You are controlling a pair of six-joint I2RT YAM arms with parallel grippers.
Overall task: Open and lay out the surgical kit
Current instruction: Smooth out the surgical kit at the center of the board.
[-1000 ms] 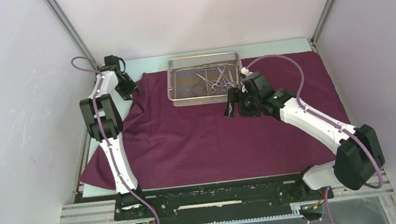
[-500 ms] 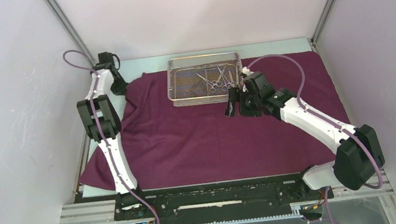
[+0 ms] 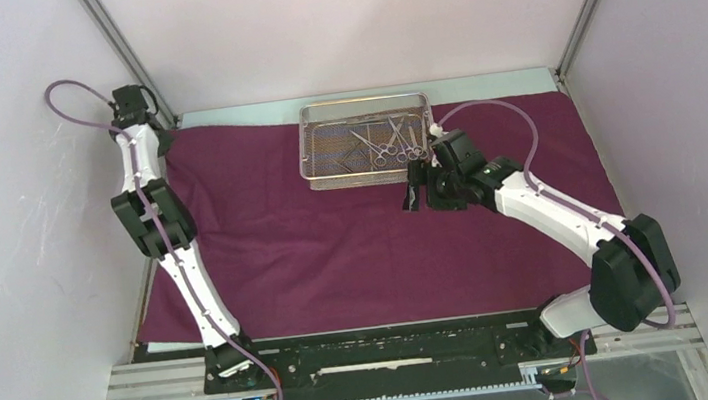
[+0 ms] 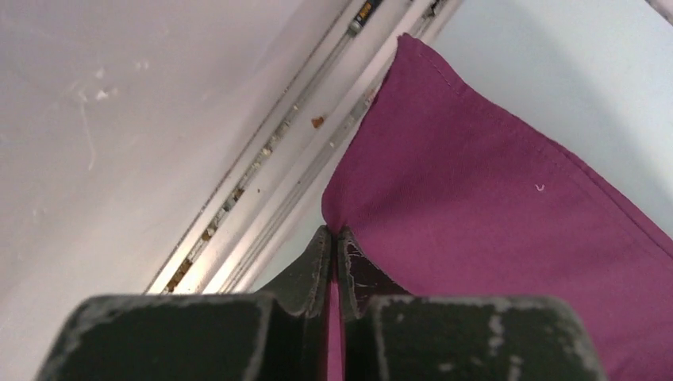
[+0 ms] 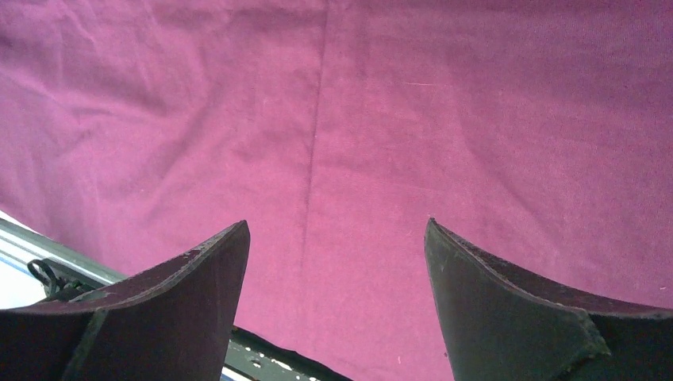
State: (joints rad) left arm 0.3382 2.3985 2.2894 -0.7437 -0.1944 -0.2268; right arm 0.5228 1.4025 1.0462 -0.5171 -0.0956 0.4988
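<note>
Left wrist view: the left gripper (image 4: 333,236) pinches a corner of the maroon cloth (image 4: 484,198) at ten o'clock, so spreading seems in hand. The right gripper (image 5: 335,226) hangs spread near the tray (image 3: 362,104) at twelve. Next, probably: release the corner, then lift out the instruments (image 3: 390,142).

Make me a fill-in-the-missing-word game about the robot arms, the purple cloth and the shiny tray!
1. The left gripper pinches one ____ of the maroon cloth.
2. The right gripper hangs over the cloth with its jaws ____.
3. The wire-mesh tray, with the steel instruments inside it, stands on top of the ____.

Missing words: corner; open; cloth.
</note>
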